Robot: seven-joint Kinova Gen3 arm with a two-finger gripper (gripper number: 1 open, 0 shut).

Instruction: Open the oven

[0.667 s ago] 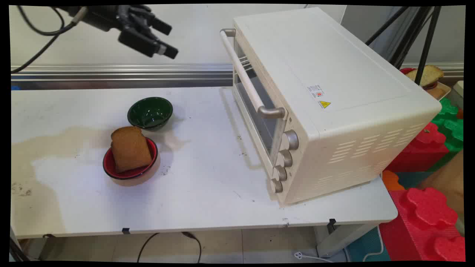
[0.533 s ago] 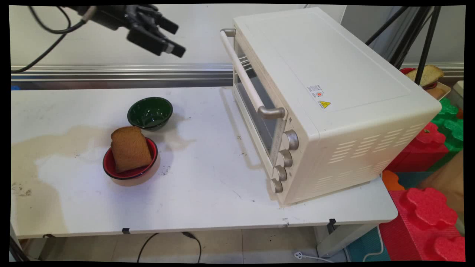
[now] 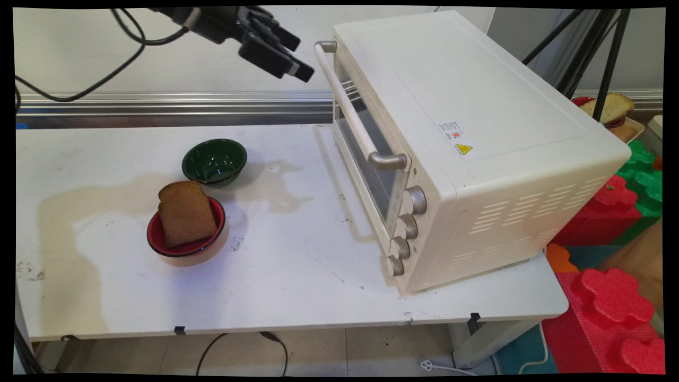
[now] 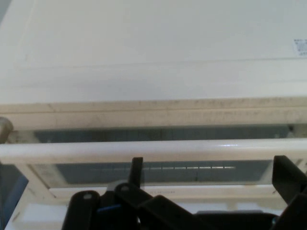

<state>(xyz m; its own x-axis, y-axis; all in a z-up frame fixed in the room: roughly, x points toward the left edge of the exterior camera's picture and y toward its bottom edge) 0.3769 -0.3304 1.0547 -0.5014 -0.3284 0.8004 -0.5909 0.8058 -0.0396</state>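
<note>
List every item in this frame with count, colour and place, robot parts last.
oven: 1, cream, table's right half, door shut
handle: 1, cream, across the oven door
knobs: 4, silver, oven front's near end
green bowl: 1, dark green, left of oven
red bowl: 1, red, in front of the green bowl
bread: 1 slice, brown, in the red bowl
table: 1, white, stained at left
foam blocks: several, red and green, right of table
hand: 1, black, open, raised just left of the handle's far end
</note>
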